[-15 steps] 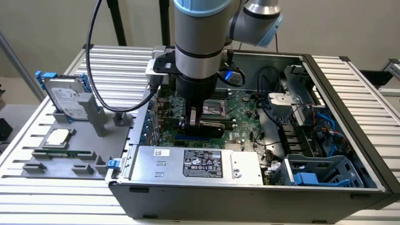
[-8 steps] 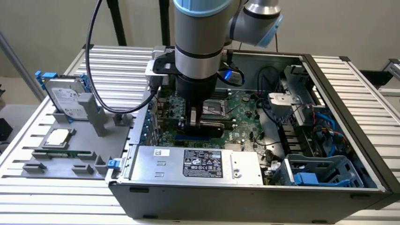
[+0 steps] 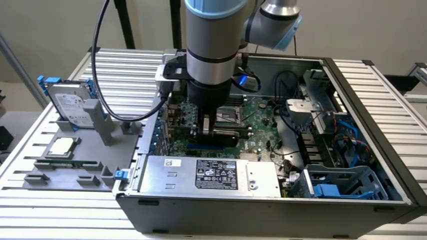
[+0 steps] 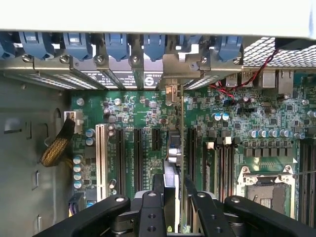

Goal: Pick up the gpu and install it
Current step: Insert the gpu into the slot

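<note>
The gpu (image 4: 181, 148) stands on edge inside the open PC case, seen edge-on in the wrist view as a thin strip. It runs along the black expansion slots (image 4: 138, 153) of the green motherboard (image 4: 247, 113). Its silver bracket (image 4: 171, 91) sits at the rear wall, under the row of blue slot clips (image 4: 153, 44). My gripper (image 4: 177, 205) is shut on the card's near end, one black finger on each face. In the exterior view the gripper (image 3: 212, 131) reaches straight down into the case (image 3: 373, 100), low over the motherboard. Whether the card's edge is seated in a slot is hidden.
On the exterior view's left, a grey fixture (image 3: 73, 172) carries a silver hard drive in a blue frame (image 3: 70, 107) and a square CPU chip (image 3: 61, 146). The power supply (image 3: 213, 175) lines the case's front. A blue drive cage (image 3: 340, 185) and cables (image 3: 313, 125) crowd its right. The CPU socket (image 4: 264, 190) lies beside the slots.
</note>
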Robot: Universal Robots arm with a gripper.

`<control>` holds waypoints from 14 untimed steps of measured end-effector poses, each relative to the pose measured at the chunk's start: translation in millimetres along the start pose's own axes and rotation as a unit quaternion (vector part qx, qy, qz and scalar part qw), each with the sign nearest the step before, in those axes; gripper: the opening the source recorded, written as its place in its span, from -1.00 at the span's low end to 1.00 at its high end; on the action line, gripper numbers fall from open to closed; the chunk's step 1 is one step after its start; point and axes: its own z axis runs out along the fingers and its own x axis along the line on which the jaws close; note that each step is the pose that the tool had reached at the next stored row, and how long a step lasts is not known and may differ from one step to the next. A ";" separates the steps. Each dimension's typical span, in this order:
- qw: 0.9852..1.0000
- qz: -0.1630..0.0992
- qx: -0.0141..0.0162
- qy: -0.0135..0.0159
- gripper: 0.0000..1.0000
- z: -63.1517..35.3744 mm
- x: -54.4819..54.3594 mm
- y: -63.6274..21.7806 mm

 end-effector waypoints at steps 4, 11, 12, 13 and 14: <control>1.000 0.000 0.000 0.000 -1.00 2.1 -0.1 0.9; 1.000 0.000 0.000 0.000 -1.00 7.1 -0.6 1.9; 1.000 0.000 0.000 0.000 -1.00 7.3 -0.7 2.0; 1.000 0.000 0.000 0.000 -1.00 7.9 -0.7 2.1; 1.000 0.000 0.000 0.000 -1.00 8.3 -0.8 2.0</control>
